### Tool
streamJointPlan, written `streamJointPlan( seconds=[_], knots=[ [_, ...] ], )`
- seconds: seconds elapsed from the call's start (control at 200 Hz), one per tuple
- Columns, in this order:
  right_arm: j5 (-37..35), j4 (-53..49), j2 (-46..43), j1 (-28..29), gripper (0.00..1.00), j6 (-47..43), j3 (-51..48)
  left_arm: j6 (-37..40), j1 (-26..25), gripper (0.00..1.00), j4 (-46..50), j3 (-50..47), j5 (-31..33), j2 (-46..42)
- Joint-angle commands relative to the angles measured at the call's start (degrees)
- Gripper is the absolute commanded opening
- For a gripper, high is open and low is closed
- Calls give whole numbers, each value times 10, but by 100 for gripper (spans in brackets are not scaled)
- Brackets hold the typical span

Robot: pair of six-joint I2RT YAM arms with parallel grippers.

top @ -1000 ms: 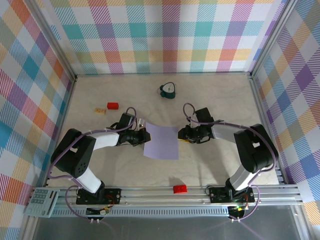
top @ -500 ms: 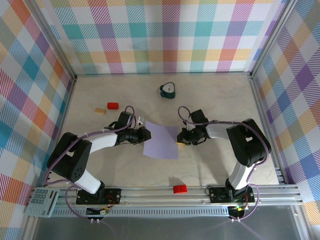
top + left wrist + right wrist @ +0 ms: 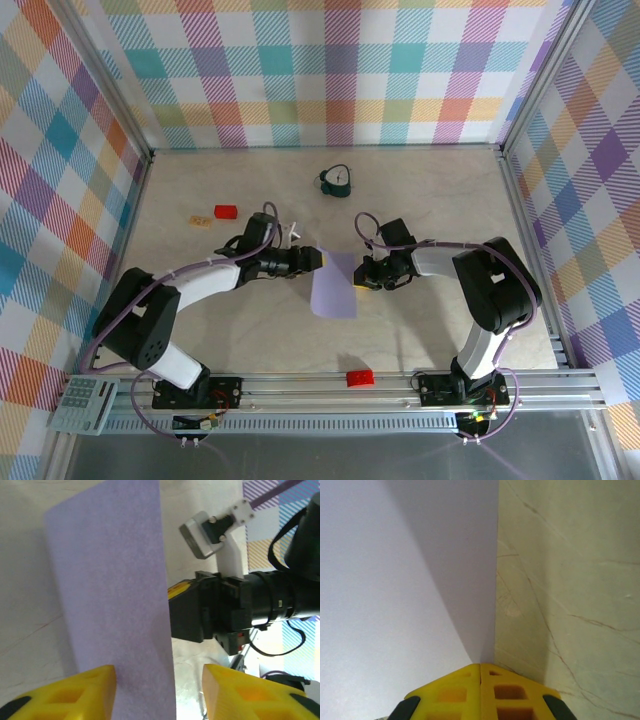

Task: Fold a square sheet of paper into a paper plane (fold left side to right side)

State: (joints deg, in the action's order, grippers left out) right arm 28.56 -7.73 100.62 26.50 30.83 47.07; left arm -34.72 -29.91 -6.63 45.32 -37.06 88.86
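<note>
Nearest, on the rail that carried both arm bases, a small red block [image 3: 359, 377] lay between them, and a grey keypad [image 3: 88, 403] sat at the near left corner.

Further in, between the two arms, the sheet of paper [image 3: 334, 284] lay on the table as a pale lavender rectangle, narrower left to right than near to far. Its right edge ran straight near to far and cast a shadow on the table to its right in the right wrist view.

The right gripper [image 3: 360, 277] was low at the sheet's right edge, towards the far end. In the right wrist view its yellow fingers [image 3: 451, 692] were pressed together with no gap. The edge of the sheet [image 3: 395, 580] met them just right of the seam between them, and the shut gripper [image 3: 480, 668] pressed down on the paper.

The left gripper [image 3: 314, 259] reached in from the left over the sheet's far left corner. In the left wrist view its yellow fingers [image 3: 70, 690] stood well apart, with the sheet [image 3: 112, 590] beyond them and its right edge running between them. They gripped nothing. The right gripper's yellow tip [image 3: 176, 591] touched that same edge.

Farther left, a second red block [image 3: 225, 211] sat just beside a small tan block [image 3: 201, 219]. Farthest of all, near the back wall, stood a dark teal clock [image 3: 337, 180], well apart from the paper.
</note>
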Motion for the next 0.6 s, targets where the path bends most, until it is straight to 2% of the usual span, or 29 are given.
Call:
streamJointPlan(
  seconds=[0.0,0.15,0.28,0.51,0.595],
  knots=[
    [-42,-28,27,7,4,-5,-7,-10,-20,52,-39,27,-19,34],
    [-32,-13,22,8,4,0,-13,-15,-37,53,-59,42,-14,72],
    [-24,-3,21,10,4,3,-15,-17,-44,48,-64,44,2,90],
    [-18,7,14,10,4,7,-14,-10,-46,21,-53,41,23,104],
    [-12,16,12,10,4,11,-14,-5,-46,15,-44,42,35,105]
  ],
)
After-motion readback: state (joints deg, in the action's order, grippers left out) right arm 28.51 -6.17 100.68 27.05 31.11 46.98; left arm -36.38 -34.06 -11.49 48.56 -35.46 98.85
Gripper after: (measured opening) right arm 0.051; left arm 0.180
